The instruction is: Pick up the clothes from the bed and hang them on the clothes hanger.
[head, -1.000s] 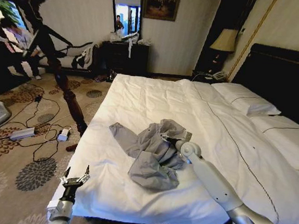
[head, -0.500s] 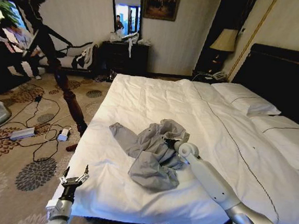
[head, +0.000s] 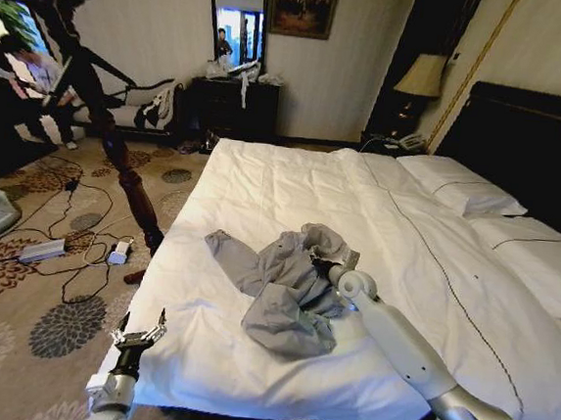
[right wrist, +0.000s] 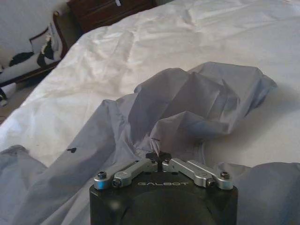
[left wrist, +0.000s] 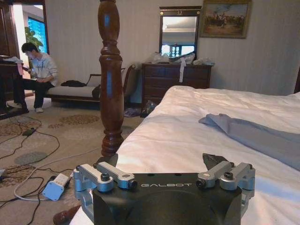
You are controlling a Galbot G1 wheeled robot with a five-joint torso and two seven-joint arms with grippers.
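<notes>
One garment is what we are working on — the grey-blue shirt [head: 289, 284], lying crumpled in the middle of the white bed [head: 435, 243]. Our right gripper [head: 323, 265] is buried in its upper folds, and in the right wrist view the fingers [right wrist: 154, 157] are pinched together on a ridge of the cloth. Compared with a second ago, our right fingers have closed on the bunched fabric, which stands about as high as before, so we are judging that the grasp has taken and the lift is still to come. Our left gripper [head: 137, 340] is waiting low off the foot corner of the bed, its claw spread wide and holding nothing — no hanging is under way yet.
</notes>
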